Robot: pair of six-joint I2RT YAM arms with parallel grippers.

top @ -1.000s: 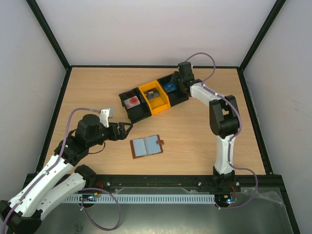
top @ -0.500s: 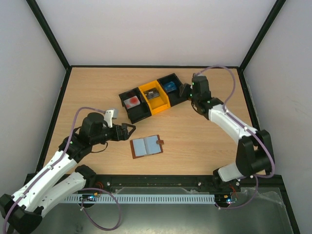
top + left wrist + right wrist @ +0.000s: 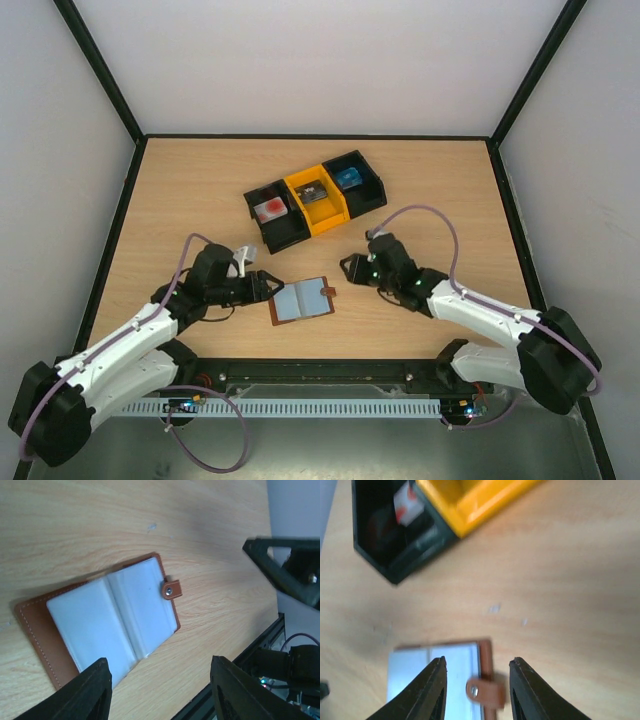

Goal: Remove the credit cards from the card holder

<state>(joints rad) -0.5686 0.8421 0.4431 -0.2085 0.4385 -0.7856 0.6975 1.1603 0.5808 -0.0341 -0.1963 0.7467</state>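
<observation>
- Near the front middle of the desk (image 3: 200, 190) lies the card holder (image 3: 301, 299), spread flat with its pale sleeves facing up and its strap tab (image 3: 329, 292) pointing to the robot's right.
- Left pincer (image 3: 272, 285): at the holder's left edge and well above it. Fingers apart, moderately wide, nothing between them.
- Left wrist view: card holder (image 3: 105, 630) sits just ahead of the left pincer (image 3: 160, 662), and the holder's near edge falls between the two fingers. They do not touch.
- Right pincer (image 3: 350, 268): on the holder's right, near the tab but apart from it. Narrower gap, holding nothing.
- Right wrist view: strap tab (image 3: 485, 692) and the holder's right edge (image 3: 445, 675) show between the fingers of the right pincer (image 3: 477, 661), below them.
- Behind the holder, well apart, is a row of three bins: black bin (image 3: 272, 212), orange bin (image 3: 315, 197), second black bin (image 3: 355, 183). Their contents are too small to identify.
</observation>
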